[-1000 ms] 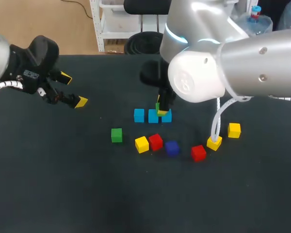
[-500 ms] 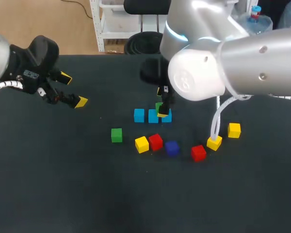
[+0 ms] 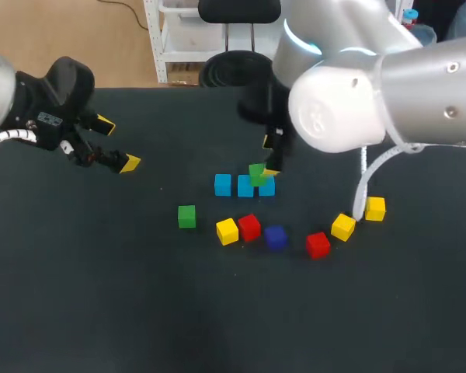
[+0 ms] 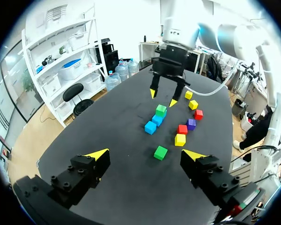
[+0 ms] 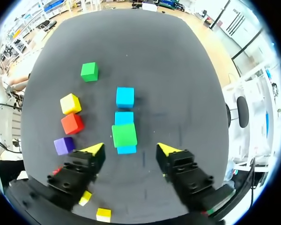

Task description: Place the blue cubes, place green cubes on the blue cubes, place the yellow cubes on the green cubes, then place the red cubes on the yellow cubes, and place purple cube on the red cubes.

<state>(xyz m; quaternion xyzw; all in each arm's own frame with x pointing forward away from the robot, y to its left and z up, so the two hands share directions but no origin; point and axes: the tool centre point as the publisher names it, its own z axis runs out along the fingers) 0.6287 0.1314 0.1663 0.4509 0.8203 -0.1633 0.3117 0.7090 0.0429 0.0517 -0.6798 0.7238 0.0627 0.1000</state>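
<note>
Three blue cubes lie in a row: one apart (image 3: 223, 185), the middle one (image 3: 245, 187) and the end one (image 3: 268, 187). A green cube (image 3: 257, 174) rests across the latter two, slightly skewed (image 5: 124, 135). My right gripper (image 3: 270, 157) hangs open just above it, touching nothing (image 5: 130, 150). A second green cube (image 3: 187, 216) lies alone at the front left. My left gripper (image 3: 116, 144) stands open and empty far to the left (image 4: 145, 157). Loose yellow (image 3: 227, 231), red (image 3: 250, 227) and purple (image 3: 276, 237) cubes sit in front of the row.
A red cube (image 3: 318, 244) and two yellow cubes (image 3: 342, 227) (image 3: 375, 208) lie at the front right, under my right arm's white cable (image 3: 363, 186). The dark table (image 3: 140, 311) stretches wide toward the front.
My right gripper has let go of the green cube and risen away from it. The cube stays on the blue ones. The right arm has shifted right; the left arm is still.
</note>
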